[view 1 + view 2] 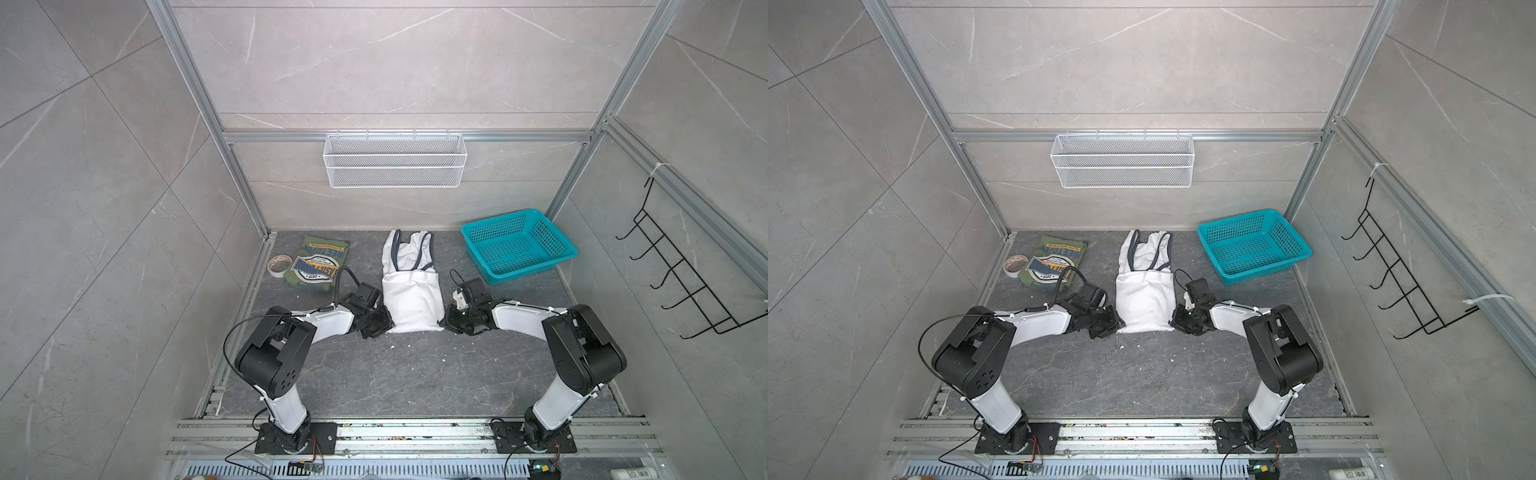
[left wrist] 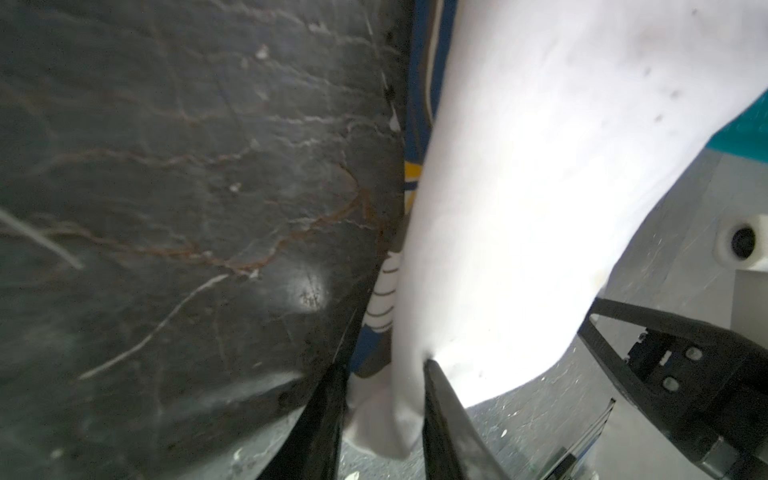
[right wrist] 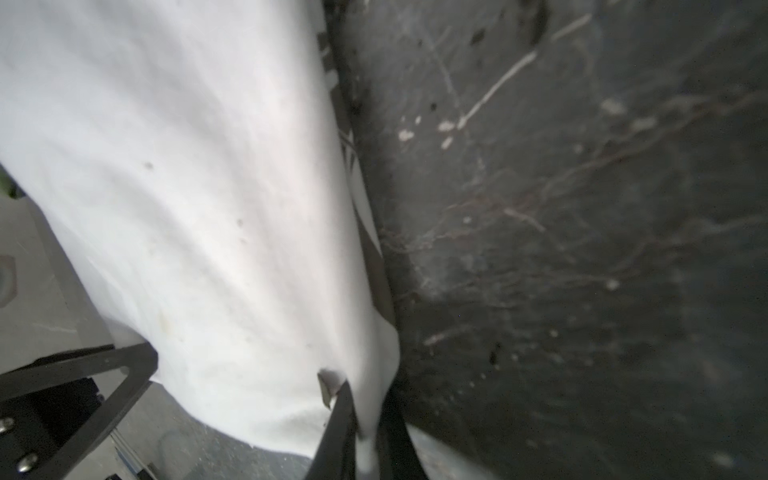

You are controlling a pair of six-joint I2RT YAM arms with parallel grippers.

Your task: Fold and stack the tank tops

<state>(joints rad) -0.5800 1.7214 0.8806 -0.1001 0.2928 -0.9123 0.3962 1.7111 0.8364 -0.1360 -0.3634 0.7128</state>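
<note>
While low over the table (image 1: 395,374), clamped tight with left pincer (image 2: 386,374) on one near hem corner of white tank top (image 1: 411,299), with right pincer (image 3: 361,399) on the other corner. Spread flat between both pincers. Beyond left pincer, well apart: folded olive tank top (image 1: 318,266), just beside a tape roll (image 1: 279,266). Beyond right pincer: teal basket (image 1: 498,219).

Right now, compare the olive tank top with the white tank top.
The olive tank top is folded compact; the white tank top lies long, straps extended. The olive shows its graphic, the white plain cloth. The olive lies free; the left pincer and right pincer grip the white's hem.
</note>
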